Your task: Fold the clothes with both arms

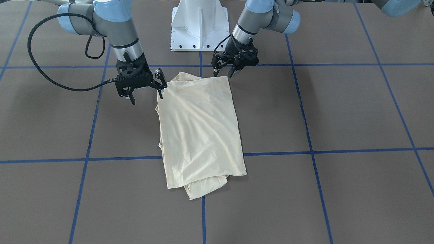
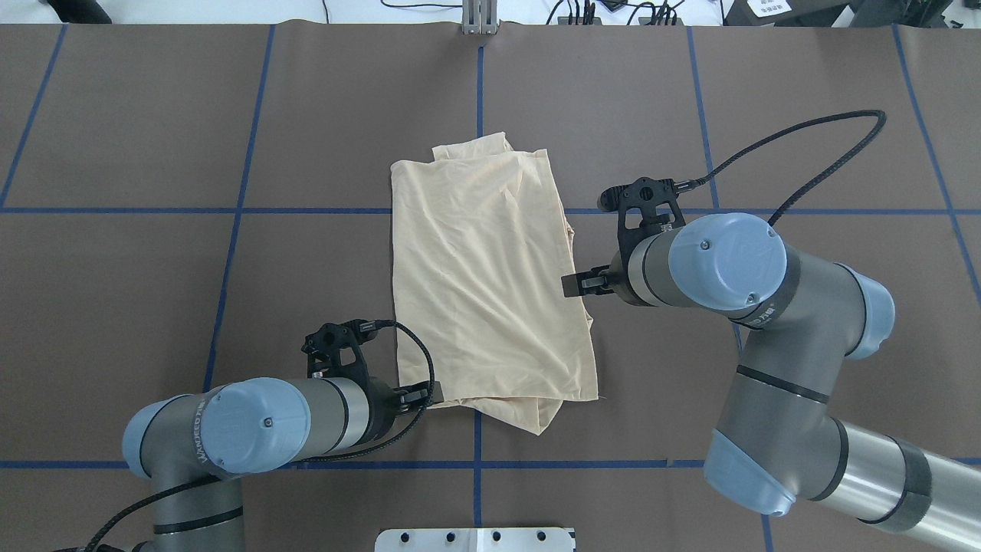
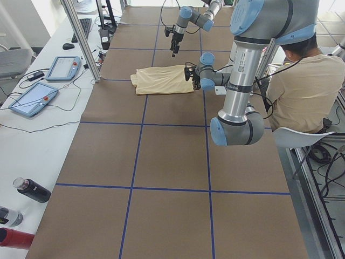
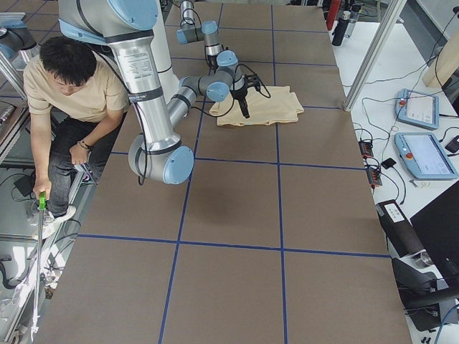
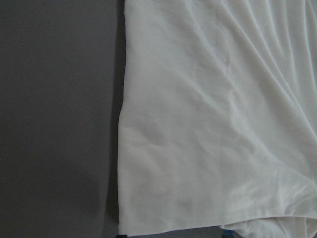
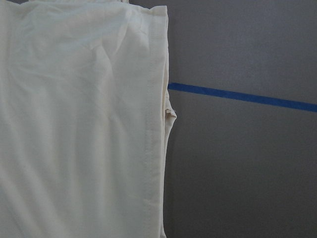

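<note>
Cream shirt [image 1: 200,132] lies folded into a long rectangle at the middle of the table [image 1: 339,112], one short end near the robot. It looks thin, light and limp, so it will likely sag, and its layers may slide over one another. The corners and the stitched hem seem the surest holds, with all layers pinched together. The left gripper [image 1: 223,73] hangs over the near left corner, jaws apart and empty. The right gripper [image 1: 146,93] stands by the right edge, jaws wide, gripping nothing. Sleeves, print and label are hidden inside, and the wrist views show no fingers.
</note>
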Motion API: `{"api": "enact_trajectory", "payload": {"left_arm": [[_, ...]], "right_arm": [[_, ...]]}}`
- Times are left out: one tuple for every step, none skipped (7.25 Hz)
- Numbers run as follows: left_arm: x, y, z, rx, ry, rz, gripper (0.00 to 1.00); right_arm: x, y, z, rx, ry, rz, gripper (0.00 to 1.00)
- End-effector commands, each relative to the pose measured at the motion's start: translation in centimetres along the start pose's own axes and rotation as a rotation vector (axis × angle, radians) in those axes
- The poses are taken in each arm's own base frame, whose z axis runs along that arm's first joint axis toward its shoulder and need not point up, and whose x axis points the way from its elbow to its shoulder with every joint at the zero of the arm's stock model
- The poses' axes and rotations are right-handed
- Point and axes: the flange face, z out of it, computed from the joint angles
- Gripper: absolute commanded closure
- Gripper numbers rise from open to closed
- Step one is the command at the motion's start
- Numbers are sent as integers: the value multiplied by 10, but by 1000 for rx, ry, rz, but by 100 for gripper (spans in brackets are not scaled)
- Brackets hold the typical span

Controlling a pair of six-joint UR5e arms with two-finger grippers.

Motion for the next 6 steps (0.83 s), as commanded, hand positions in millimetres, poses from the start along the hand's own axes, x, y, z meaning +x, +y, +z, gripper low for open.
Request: {"api": "enact_trajectory", "payload": {"left_arm": [[-5, 1, 9, 0, -18, -16, 30], [-5, 1, 9, 0, -18, -24, 30], [-4, 3, 9, -2, -15, -29, 31], [-3, 3, 8, -1, -5, -45, 39], [-3, 2, 8, -1, -5, -66, 46], [-4, 2, 9, -1, -6, -66, 46]], "right_arm": [[1, 0, 1, -1, 1, -1, 0], [1, 0, 1, -1, 1, 0, 0], [1, 0, 1, -1, 2, -1, 0], [1, 0, 1, -1, 1, -1, 0], [1, 0, 1, -1, 1, -1, 0], [1, 0, 1, -1, 1, -1, 0]]}}
